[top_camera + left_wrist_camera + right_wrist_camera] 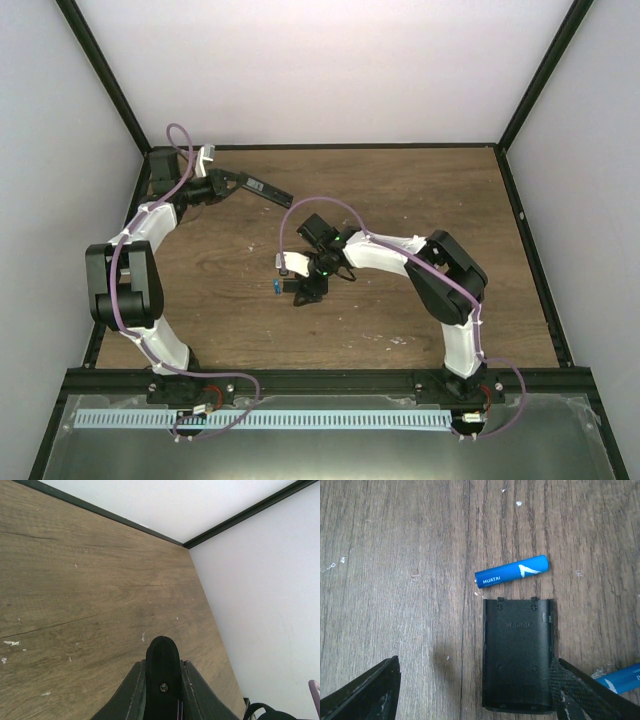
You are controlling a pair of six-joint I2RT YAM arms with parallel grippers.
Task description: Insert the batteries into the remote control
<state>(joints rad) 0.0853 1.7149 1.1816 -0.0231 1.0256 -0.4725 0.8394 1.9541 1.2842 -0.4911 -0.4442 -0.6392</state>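
Observation:
My left gripper (213, 184) at the far left of the table is shut on one end of the remote control (256, 186), a long slim black bar held above the wood and pointing right. In the left wrist view the remote's rounded end (162, 652) sits between my two fingers (131, 690). My right gripper (475, 700) is open and hovers low over the table centre (305, 288). One blue battery (511, 572) lies just beyond a small black cover piece (517, 652). A second blue battery (620, 678) shows partly behind my right finger (585, 692). One battery shows in the top view (274, 286).
The wooden table (400, 190) is fenced by a black frame (525, 215) and white walls. In the left wrist view the table's far right edge meets the white wall (260, 590). The right arm's elbow (445, 265) stands to the right of the centre.

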